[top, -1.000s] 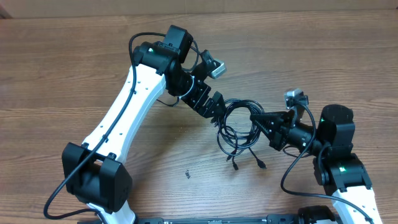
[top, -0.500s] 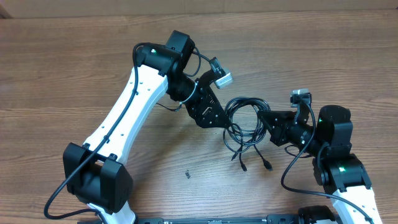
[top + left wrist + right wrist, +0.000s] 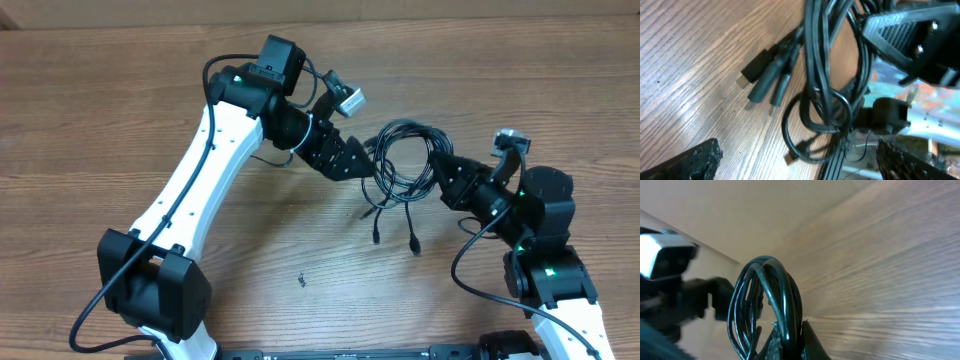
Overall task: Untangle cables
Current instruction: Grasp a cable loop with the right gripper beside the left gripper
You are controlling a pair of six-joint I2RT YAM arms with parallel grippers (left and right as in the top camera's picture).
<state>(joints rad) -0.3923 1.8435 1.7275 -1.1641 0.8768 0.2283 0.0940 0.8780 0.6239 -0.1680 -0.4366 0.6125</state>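
1. Starting at the right gripper (image 3: pixel 442 175), we see its fingers (image 3: pixel 812 342) clenched on strands of the cables (image 3: pixel 405 158). The looped bundle rises out of that grasp in the right wrist view.
2. We find the left gripper (image 3: pixel 368 162) released, its fingers (image 3: pixel 695 160) spread wide, just beside the bundle's left side.
3. Below the loops, plug ends (image 3: pixel 414 246) trail over the wooden table (image 3: pixel 110 110). We cannot tell whether they touch it.

The cables (image 3: pixel 405 160) crowd the narrow gap between the left gripper (image 3: pixel 366 166) and the right gripper (image 3: pixel 441 173), and their plug ends (image 3: pixel 413 246) trail just nearer; the table (image 3: pixel 120 110) lies open left, behind and front-centre
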